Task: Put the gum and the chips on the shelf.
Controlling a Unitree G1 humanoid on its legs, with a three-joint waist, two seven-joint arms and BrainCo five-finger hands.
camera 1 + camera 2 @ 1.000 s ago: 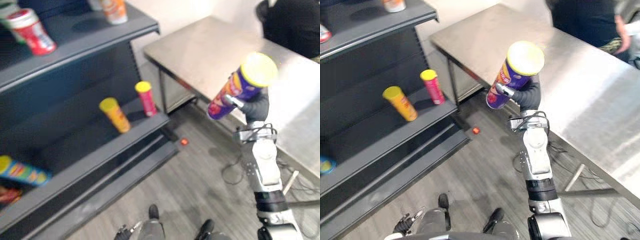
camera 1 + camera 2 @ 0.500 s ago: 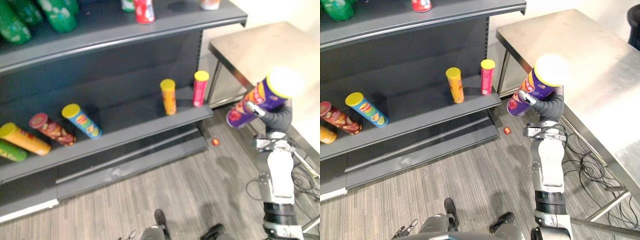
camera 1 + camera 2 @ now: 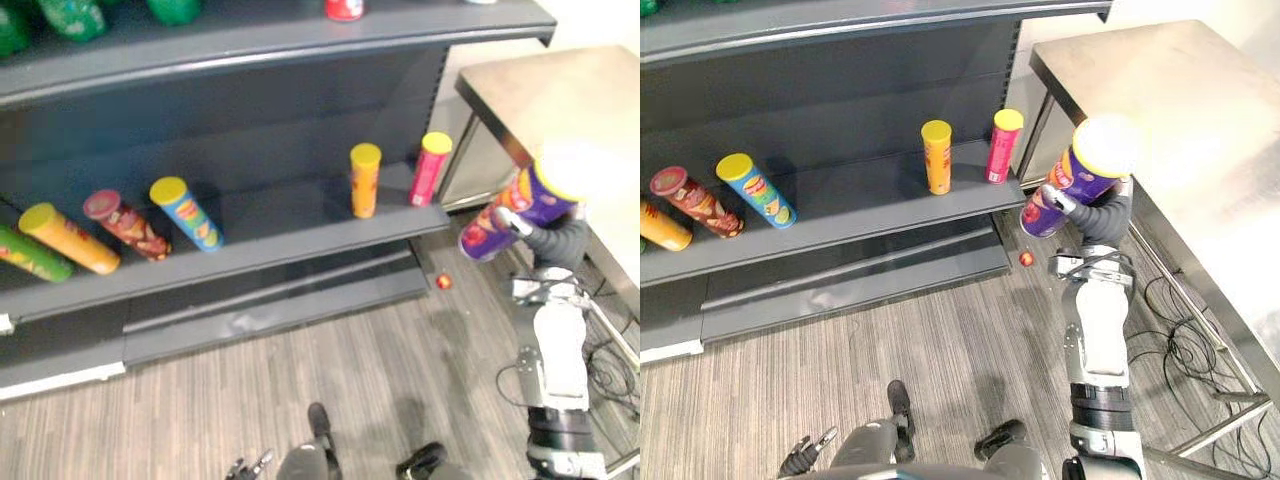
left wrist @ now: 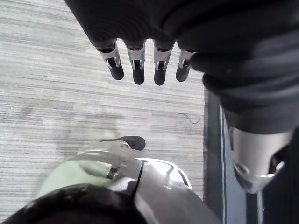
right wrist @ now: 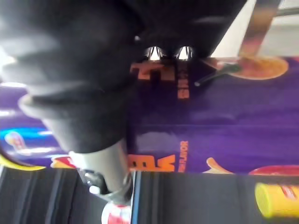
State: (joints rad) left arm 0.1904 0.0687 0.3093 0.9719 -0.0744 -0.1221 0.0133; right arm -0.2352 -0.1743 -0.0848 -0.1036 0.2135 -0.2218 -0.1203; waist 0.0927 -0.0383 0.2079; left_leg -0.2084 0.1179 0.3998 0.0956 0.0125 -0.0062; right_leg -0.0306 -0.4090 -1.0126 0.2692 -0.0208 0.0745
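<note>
One purple chips can stays tilted in the right robot hand, fingers curled round it, still just off the shelf end.

Your right arm is raised with the forearm near level, and your right hand has fingers and thumb curled round the chips can, holding it tilted. Your left hand hangs low, fingers straight, thumb set apart from them.
</note>
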